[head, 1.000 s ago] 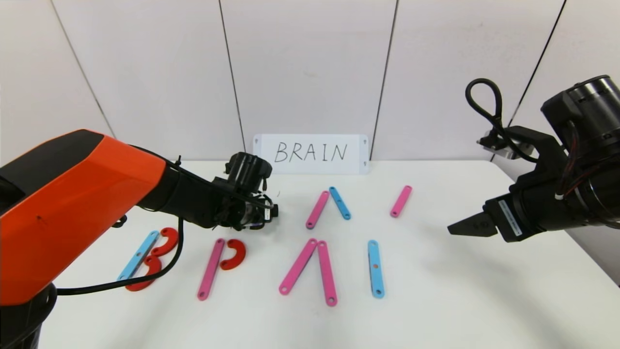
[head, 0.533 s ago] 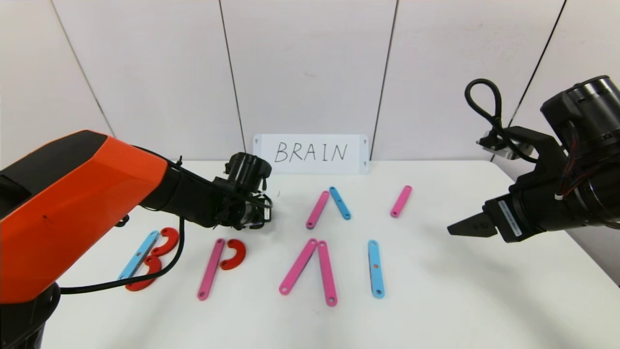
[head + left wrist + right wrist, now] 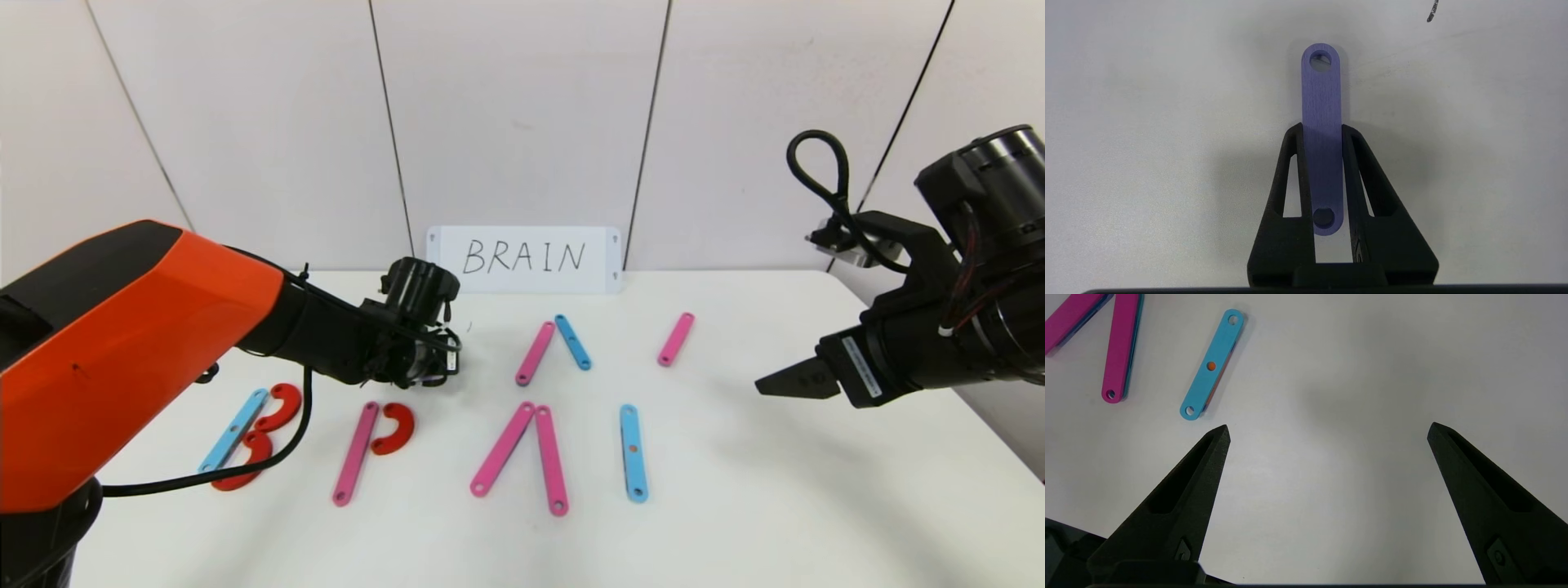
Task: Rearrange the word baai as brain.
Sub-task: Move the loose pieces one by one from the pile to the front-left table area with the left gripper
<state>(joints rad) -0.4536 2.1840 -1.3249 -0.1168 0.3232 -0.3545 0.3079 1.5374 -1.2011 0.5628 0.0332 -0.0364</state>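
The left gripper (image 3: 1323, 134) is low over the table (image 3: 775, 506), behind the second letter, and its jaws are closed on a short purple strip (image 3: 1321, 102). In the left wrist view the strip lies flat on the white surface between the two fingers, and its far end with the hole comes out past the fingertips. I cannot tell if the strip is lifted already; it looks like it rests on the table.

The right gripper (image 3: 1327, 430) hangs above the right part of the table with its jaws wide apart and nothing between them. It seems to wait.

In the front row, the B (image 3: 249, 437) at the far left is complete: a blue strip with two red curves. Next to it stands a pink strip (image 3: 356, 454) with one red curve (image 3: 393, 428), which reads like a P, so the R still needs its slanted leg. I judge that the purple strip is meant for this place. Then comes the A (image 3: 522, 457), two pink strips meeting at the top, with no crossbar visible. After it is the blue strip (image 3: 633, 452) as the I.

Behind them lie three spare pieces: a short pink strip (image 3: 535, 353) touching a short blue strip (image 3: 573, 341), and another pink strip (image 3: 676, 338) apart to the right. The N is not built yet, and these pieces probably serve for it. The white card (image 3: 524, 258) with BRAIN stands at the wall
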